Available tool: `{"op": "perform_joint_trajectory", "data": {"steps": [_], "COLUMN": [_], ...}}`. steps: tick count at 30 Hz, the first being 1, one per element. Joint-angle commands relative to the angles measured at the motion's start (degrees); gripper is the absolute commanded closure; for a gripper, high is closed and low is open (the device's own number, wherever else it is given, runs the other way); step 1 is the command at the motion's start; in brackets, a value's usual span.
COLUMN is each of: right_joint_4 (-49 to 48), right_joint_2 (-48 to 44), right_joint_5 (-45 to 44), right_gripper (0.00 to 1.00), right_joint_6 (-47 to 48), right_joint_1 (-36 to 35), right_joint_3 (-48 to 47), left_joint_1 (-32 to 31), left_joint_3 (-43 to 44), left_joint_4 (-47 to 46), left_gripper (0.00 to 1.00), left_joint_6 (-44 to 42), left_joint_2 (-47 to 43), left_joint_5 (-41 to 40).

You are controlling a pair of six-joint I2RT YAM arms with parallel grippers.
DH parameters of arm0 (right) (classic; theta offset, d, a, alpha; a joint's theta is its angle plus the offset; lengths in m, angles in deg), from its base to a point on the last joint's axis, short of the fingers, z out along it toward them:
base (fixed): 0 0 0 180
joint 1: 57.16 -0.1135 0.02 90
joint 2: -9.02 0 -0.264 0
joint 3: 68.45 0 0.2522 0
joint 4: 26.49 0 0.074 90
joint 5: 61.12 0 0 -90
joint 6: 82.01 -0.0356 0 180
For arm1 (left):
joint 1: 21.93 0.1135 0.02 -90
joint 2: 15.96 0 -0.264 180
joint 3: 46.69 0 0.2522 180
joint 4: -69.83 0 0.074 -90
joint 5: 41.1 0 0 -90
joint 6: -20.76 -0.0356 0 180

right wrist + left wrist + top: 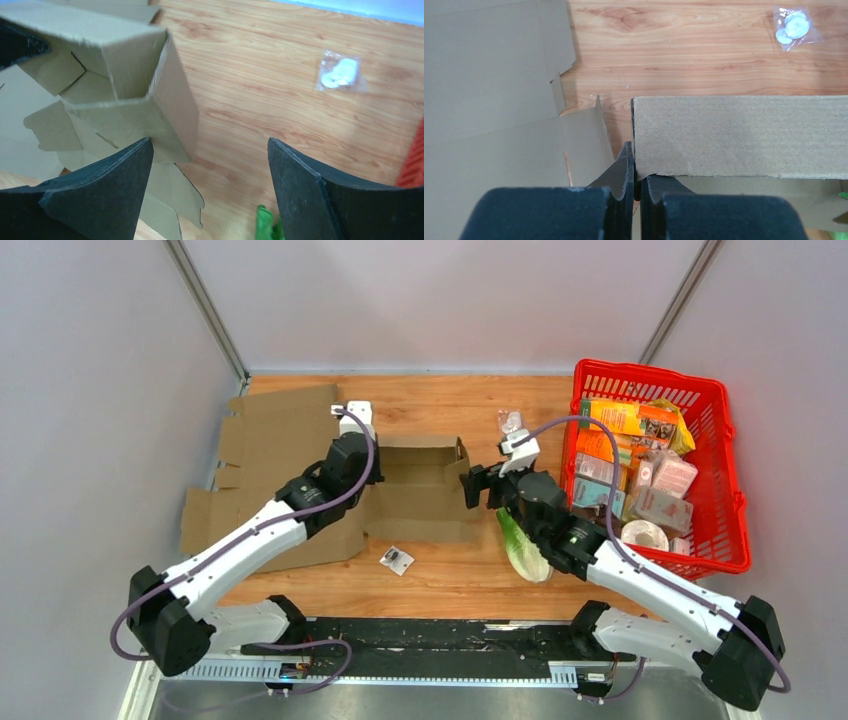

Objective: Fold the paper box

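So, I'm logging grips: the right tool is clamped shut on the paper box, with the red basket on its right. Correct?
No. The right wrist view shows the right tool wide open at the paper box's corner, not clamped on it. The red basket does sit on its right.

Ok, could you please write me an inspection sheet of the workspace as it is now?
Surface: wooden table, no spills seen.
Job's things: cardboard box, partly folded, walls up; flat cardboard sheets to its left.
Clutter: red basket full of groceries; green vegetable; clear bag; small packet.
Grippers: left gripper shut at the corner of a box wall, grip on it unclear; right gripper open at the box's right end.
Cables: purple cables along both arms, no snag seen.
Surroundings: white walls; nothing else seen.
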Motion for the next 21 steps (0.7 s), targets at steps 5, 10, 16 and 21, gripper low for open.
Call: {"op": "perform_joint_trajectory", "data": {"steps": [5,10,16,21], "right_joint_4": [2.9,6.5,9.8,12.5], "right_joint_2": [-2.3,4.7,16.0,24.0], "right_joint_5": [3.1,1.2,11.5,15.2], "right_gripper": [0.09,0.08,0.13,0.2], "right_joint_6": [-4.1,-8.5,-11.9,-11.5], "right_joint_1": [5.5,7.3,13.5,15.1], "right_joint_3": [-2.7,-7.5,-15.5,-22.0], "left_joint_1": [-0.7,-0.7,-0.6,-0.6], "left_joint_3": [-8.2,-9.6,-13.3,-16.7], "left_joint_4": [-27.3,-35.6,-44.1,-49.8], "left_gripper": [1.0,1.0,1.0,1.0], "left_joint_6": [-9.1,-9.9,-10.6,-12.0], "left_joint_2": [10.1,17.7,21.3,22.8], "left_joint_5": [-4.6,-5.8,-5.7,-6.1]}}
